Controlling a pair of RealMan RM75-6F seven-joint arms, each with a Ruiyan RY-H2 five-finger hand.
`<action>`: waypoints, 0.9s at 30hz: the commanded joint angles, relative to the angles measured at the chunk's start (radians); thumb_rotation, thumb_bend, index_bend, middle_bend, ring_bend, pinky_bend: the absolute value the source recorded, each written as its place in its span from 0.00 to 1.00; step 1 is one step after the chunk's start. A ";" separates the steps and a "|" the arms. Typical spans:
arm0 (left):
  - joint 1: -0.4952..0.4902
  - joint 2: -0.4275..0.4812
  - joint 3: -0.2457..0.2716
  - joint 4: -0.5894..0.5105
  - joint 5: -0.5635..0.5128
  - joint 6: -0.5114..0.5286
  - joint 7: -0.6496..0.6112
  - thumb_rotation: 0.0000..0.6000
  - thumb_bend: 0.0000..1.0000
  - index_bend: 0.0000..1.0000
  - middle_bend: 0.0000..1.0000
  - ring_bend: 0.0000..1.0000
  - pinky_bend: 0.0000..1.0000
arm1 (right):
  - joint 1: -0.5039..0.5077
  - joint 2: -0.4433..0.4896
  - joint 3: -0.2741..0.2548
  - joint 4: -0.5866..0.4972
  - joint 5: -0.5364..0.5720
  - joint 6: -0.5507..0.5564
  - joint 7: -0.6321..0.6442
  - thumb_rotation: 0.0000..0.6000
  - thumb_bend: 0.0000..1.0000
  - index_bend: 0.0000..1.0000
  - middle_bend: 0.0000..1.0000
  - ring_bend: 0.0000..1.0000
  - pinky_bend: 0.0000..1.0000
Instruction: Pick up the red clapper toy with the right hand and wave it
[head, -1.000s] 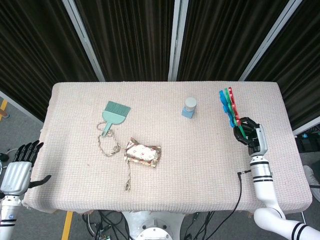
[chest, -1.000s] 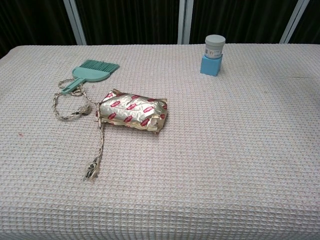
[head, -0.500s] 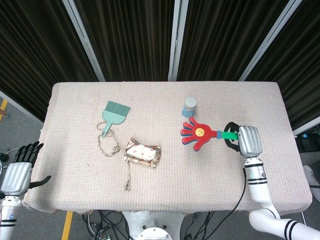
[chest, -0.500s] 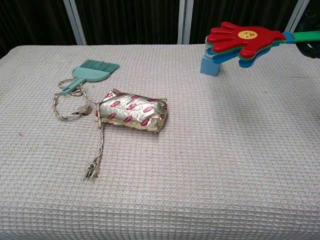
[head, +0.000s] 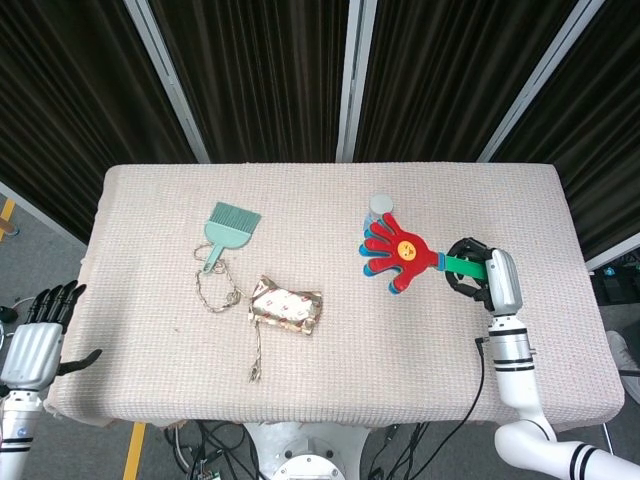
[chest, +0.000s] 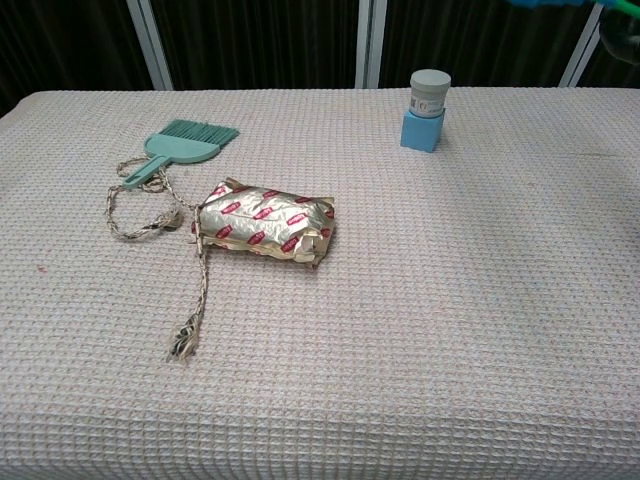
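As the head view shows, the right hand grips the green handle of the red clapper toy, and the toy is lifted above the surface, its red palm reaching away from the hand toward the small jar. The left hand hangs off the surface edge, far from the toy, fingers apart and holding nothing. In the chest view, only a blurred green strip at the top edge may be the toy; neither hand can be judged there. The pickup seems done, and I judge the waving is underway or about to start.
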 joint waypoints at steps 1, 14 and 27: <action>0.000 0.001 0.000 -0.001 0.000 0.000 0.000 1.00 0.13 0.04 0.02 0.00 0.06 | -0.014 0.044 0.028 -0.054 0.052 -0.087 0.220 1.00 0.77 0.98 0.80 0.93 1.00; 0.002 -0.004 0.006 0.011 -0.009 -0.014 -0.010 1.00 0.13 0.04 0.02 0.00 0.06 | 0.072 0.034 -0.126 0.118 -0.081 -0.076 -0.579 1.00 0.77 1.00 0.83 0.97 1.00; 0.004 -0.005 0.005 0.013 -0.011 -0.012 -0.013 1.00 0.13 0.04 0.02 0.00 0.06 | 0.079 0.045 -0.126 0.065 -0.018 -0.093 -0.689 1.00 0.76 1.00 0.84 0.97 1.00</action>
